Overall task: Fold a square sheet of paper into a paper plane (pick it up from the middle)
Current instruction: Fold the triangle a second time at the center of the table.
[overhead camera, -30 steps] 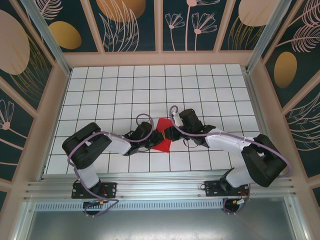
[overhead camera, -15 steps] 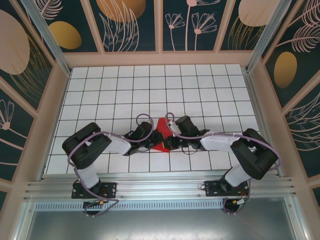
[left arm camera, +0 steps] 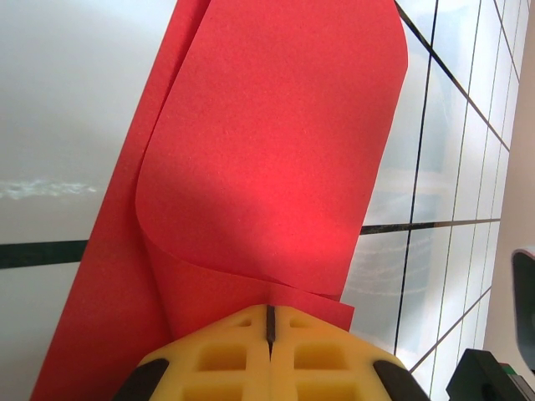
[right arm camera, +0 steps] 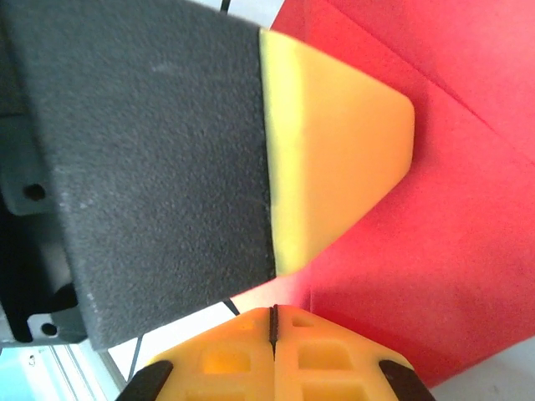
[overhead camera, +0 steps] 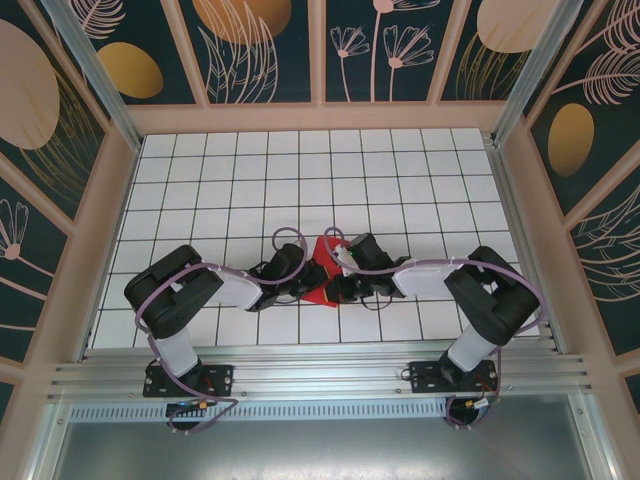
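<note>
The square sheet of paper [overhead camera: 322, 250], bright red, lies near the middle front of the tiled table [overhead camera: 300, 180], squeezed between both grippers. In the left wrist view one flap of the paper [left arm camera: 267, 142] curls over itself in a soft, rounded fold. My left gripper [left arm camera: 270, 311] is shut, with the flap's near edge pinched at its yellow tips. It comes at the paper from the left [overhead camera: 308, 278]. My right gripper [right arm camera: 273, 313] is shut too, its tips at the edge of the paper [right arm camera: 451, 251], nothing seen between them. The left gripper's finger [right arm camera: 334, 142] rests just ahead of it.
Both arms reach inward low over the front rows of tiles, with the right gripper [overhead camera: 337, 283] almost touching the left one. Patterned walls and an aluminium frame [overhead camera: 300, 375] close in the table.
The right arm has swung left toward the paper and its jaws have closed. The left gripper has stayed put on the sheet.
</note>
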Robot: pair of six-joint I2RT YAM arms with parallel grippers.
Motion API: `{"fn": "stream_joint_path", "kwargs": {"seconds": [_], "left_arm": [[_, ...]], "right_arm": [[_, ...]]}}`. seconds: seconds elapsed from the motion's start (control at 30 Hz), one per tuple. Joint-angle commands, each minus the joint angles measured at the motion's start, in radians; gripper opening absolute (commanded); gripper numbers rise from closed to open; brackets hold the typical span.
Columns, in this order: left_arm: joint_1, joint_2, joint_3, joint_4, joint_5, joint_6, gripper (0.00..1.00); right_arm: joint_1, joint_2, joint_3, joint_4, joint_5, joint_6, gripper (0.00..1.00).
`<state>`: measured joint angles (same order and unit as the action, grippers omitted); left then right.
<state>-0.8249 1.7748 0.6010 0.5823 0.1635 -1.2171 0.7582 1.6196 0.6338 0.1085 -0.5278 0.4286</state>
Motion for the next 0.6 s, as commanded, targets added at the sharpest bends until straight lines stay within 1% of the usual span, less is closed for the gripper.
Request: {"fn": "stream_joint_path", "kwargs": {"seconds": [0.0,0.13,0.57], "left_arm": [[0.000,0.009,-0.023,-0.054,-0.019,0.011,0.00],[0.000,0.010,-0.025,-0.055,-0.018,0.011,0.00],[0.000,0.012,-0.035,-0.064,-0.029,0.009,0.00]], "right_arm": [[-0.005,0.007,-0.024,-0.031,-0.044,-0.003,0.06],[-0.007,0.011,-0.040,-0.044,-0.049,-0.008,0.08],[-0.019,-0.031,-0.111,-0.055,-0.058,0.002,0.09]]}}
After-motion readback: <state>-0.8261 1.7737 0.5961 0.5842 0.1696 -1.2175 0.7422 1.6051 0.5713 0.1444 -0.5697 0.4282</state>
